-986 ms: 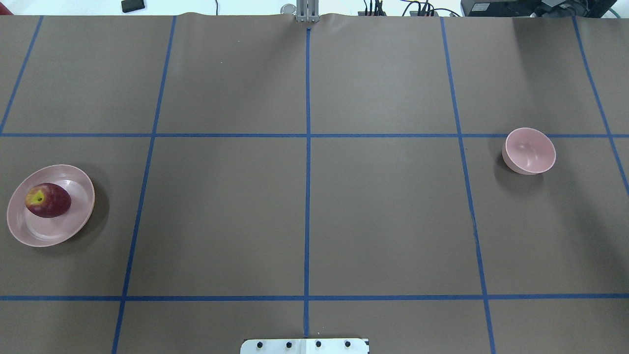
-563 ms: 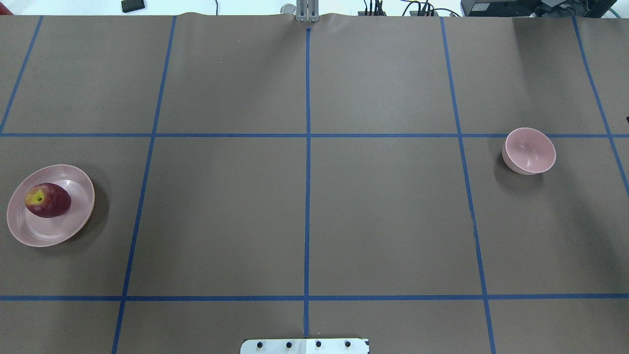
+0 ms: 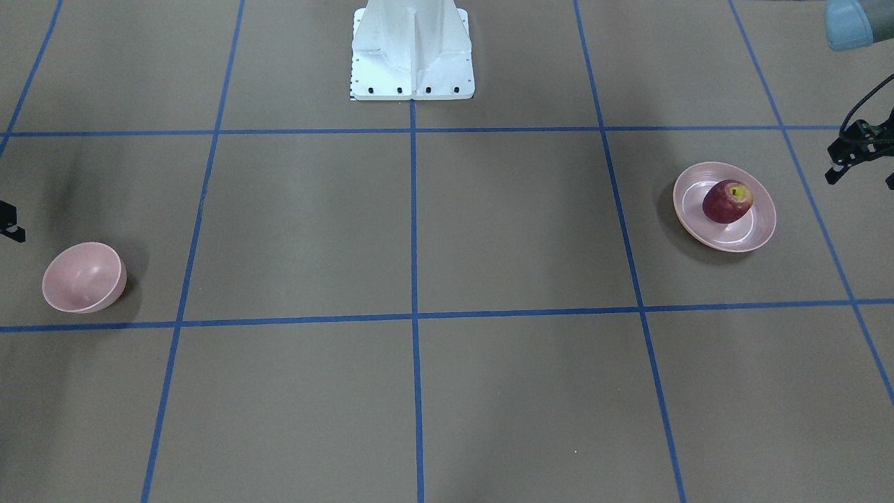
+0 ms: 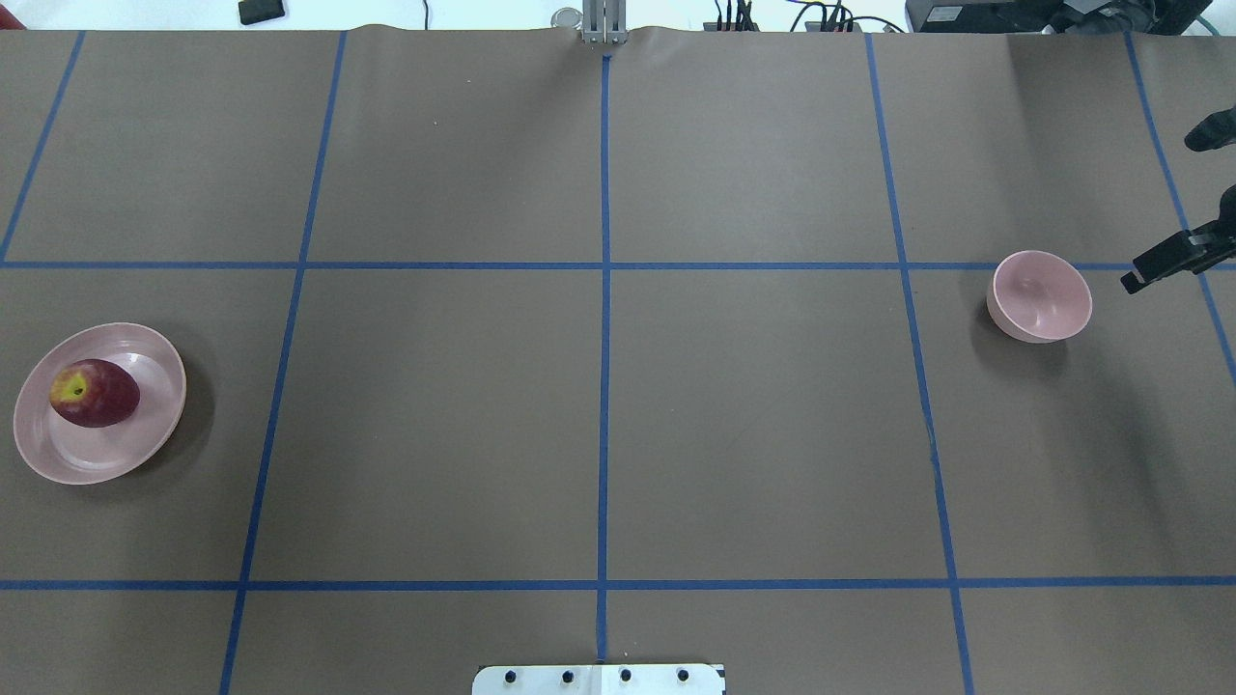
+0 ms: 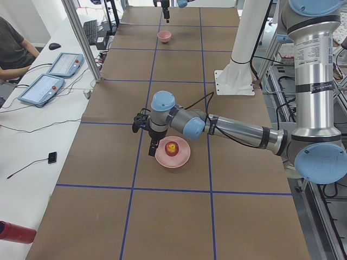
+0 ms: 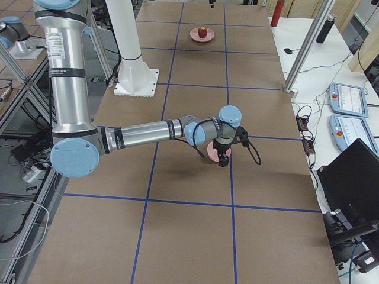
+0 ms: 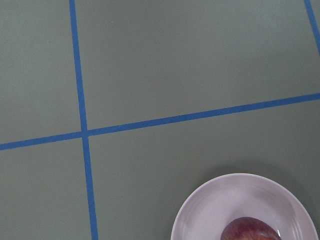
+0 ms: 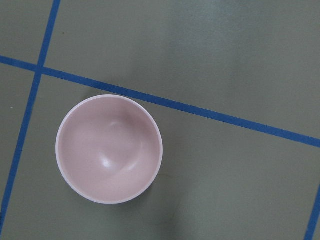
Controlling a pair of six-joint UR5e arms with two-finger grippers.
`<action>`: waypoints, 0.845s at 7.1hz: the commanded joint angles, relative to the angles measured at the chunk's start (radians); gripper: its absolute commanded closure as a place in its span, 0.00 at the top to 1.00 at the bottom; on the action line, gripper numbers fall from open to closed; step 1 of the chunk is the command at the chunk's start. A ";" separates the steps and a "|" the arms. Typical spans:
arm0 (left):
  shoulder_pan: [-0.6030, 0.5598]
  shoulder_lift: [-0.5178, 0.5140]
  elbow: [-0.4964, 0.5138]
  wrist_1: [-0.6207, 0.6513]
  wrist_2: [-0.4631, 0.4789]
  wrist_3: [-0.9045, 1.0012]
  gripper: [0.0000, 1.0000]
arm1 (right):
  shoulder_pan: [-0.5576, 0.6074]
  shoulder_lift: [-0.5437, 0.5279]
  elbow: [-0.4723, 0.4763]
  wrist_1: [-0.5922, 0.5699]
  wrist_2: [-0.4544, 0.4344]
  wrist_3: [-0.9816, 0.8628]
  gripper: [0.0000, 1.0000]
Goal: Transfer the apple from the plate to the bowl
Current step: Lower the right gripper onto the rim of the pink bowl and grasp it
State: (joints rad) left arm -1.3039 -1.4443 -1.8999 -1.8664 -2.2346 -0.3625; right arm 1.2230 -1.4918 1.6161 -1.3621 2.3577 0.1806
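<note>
We saw the apple on the plate, far from the bowl; the left gripper and right gripper were spread.

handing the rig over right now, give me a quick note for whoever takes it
Left tool: looks open and empty, beside the plate, not touching anything.
Right tool: looks open and empty, close beside the bowl.
Apple: on the plate at the robot's left end of the table. The bowl is empty at the right end.
Done: nothing; the apple is not yet grasped.
Left: grasp the apple, carry it across, set it in the bowl. The gap is wide, so a hand-over may be needed.
</note>
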 commanded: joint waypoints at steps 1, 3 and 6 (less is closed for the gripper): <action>0.000 0.005 -0.008 -0.002 0.000 0.011 0.97 | -0.090 0.068 -0.107 0.090 -0.018 0.162 1.00; 0.000 0.002 -0.010 -0.002 0.000 0.011 0.97 | -0.108 0.077 -0.123 0.090 -0.041 0.186 0.99; 0.000 -0.001 -0.005 -0.002 0.000 0.011 0.97 | -0.108 0.081 -0.143 0.092 -0.044 0.184 0.23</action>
State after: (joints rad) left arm -1.3039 -1.4434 -1.9075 -1.8684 -2.2351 -0.3513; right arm 1.1160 -1.4113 1.4810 -1.2691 2.3130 0.3614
